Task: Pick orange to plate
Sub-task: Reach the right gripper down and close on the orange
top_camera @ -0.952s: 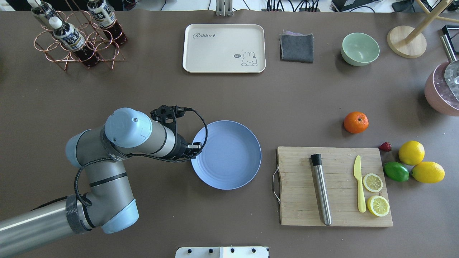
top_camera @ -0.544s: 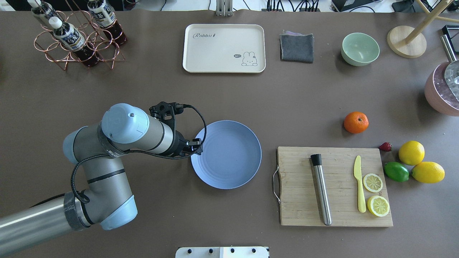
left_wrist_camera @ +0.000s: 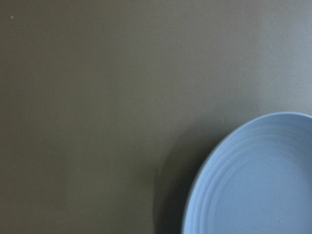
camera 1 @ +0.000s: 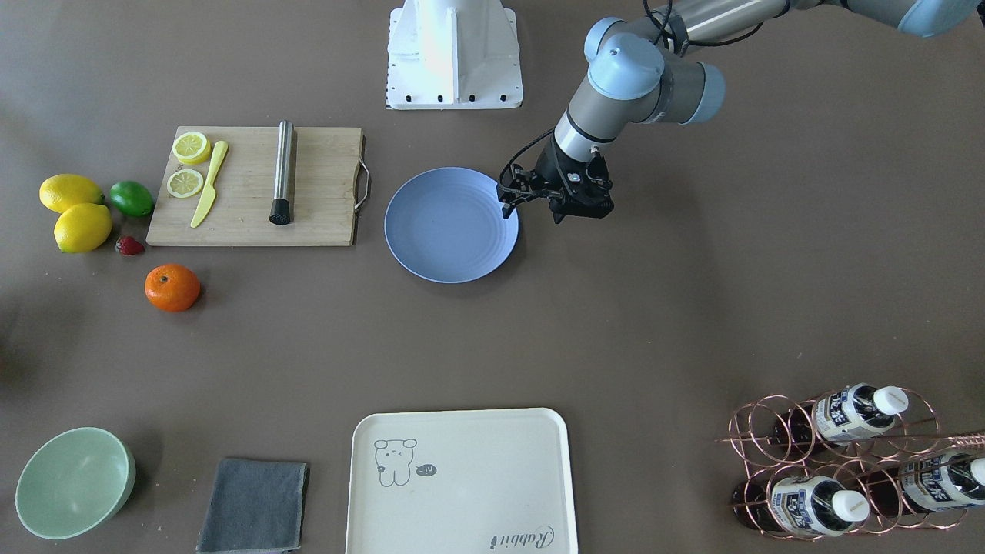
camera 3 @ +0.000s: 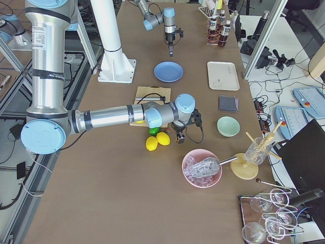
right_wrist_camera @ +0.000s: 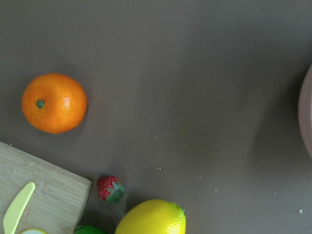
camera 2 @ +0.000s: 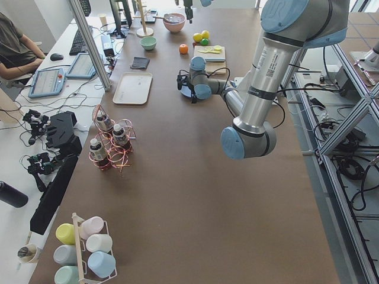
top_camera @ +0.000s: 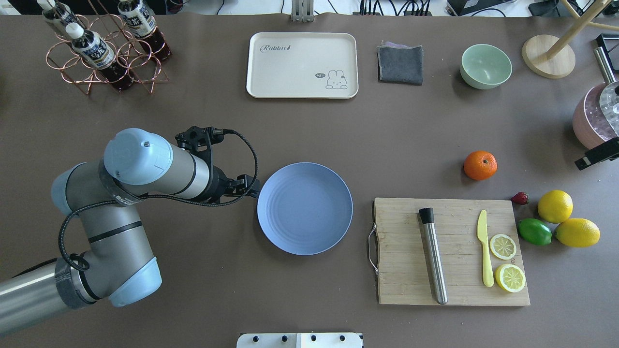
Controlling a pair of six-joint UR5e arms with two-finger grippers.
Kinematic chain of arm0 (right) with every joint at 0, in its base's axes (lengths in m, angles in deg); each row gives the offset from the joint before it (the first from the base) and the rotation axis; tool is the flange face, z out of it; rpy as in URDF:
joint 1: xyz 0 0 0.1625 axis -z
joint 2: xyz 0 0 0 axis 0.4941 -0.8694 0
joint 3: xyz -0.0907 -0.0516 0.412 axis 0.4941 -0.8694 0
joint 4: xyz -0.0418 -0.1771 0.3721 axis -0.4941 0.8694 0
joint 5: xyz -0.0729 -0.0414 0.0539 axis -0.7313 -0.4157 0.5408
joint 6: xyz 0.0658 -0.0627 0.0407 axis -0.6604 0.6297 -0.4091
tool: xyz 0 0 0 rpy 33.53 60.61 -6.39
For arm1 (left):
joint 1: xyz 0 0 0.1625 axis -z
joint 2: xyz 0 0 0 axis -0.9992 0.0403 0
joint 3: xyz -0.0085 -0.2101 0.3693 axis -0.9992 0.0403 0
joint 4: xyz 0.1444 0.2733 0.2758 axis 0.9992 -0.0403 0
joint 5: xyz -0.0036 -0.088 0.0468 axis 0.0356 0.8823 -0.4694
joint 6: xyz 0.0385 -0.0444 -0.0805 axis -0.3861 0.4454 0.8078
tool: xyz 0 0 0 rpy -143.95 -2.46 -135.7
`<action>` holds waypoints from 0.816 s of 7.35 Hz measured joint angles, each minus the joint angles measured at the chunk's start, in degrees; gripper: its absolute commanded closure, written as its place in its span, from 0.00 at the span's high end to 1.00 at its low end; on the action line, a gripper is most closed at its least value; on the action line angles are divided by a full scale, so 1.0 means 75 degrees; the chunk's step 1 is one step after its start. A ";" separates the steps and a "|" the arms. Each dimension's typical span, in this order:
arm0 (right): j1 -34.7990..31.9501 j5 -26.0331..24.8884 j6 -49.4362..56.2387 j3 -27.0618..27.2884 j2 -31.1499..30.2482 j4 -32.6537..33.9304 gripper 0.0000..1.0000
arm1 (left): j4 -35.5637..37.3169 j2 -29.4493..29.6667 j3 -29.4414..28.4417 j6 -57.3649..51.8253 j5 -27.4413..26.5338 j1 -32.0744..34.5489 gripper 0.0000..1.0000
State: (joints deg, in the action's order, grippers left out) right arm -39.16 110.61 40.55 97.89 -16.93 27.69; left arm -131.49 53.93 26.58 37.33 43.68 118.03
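round bright-orange fruit [top_camera: 480, 165] is being left ungripped toward bench's [top_camera: 242, 290] right end, apart from round blue plate [top_camera: 304, 208]. left claw [camera 1: 531, 214] being held open, empty; right claw [top_camera: 597, 153]: also open, empty.

Work table [top_camera: 411, 130]: long, lying under a matte brown covering that is running from end to end.
Frame post [camera 2: 89, 41]: aluminium, standing at the table's edge.
Side desk [camera 2: 15, 160]: white, running alongside the table and carrying a keyboard [camera 2: 76, 44], a tablet [camera 2: 47, 81] and loose cables.
Second desk [camera 3: 304, 61]: white, flanking the same side and bearing a dark laptop [camera 3: 304, 152].
Floor [camera 2: 361, 248]: grey, showing between metal rails.
Light: falling evenly and casting soft shadows.
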 measured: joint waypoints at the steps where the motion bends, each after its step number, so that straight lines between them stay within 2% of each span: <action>1: 0.0503 -0.0200 -0.1170 -0.0001 0.0228 -0.0423 1.00 | 0.0042 -0.0072 0.0077 -0.0014 0.0014 0.0037 0.97; 3: 0.1638 -0.1242 -0.3104 -0.0031 0.0549 -0.1450 1.00 | 0.0064 -0.0104 0.0083 -0.0034 0.0018 0.0110 0.97; 6: 0.2356 -0.1954 -0.3595 -0.0610 0.1118 -0.1789 1.00 | 0.0069 -0.0111 0.0058 -0.0040 0.0021 0.0190 0.97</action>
State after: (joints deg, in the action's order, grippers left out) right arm -21.49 95.95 13.59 93.31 -8.55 14.27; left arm -130.97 53.10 27.02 37.02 43.83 119.45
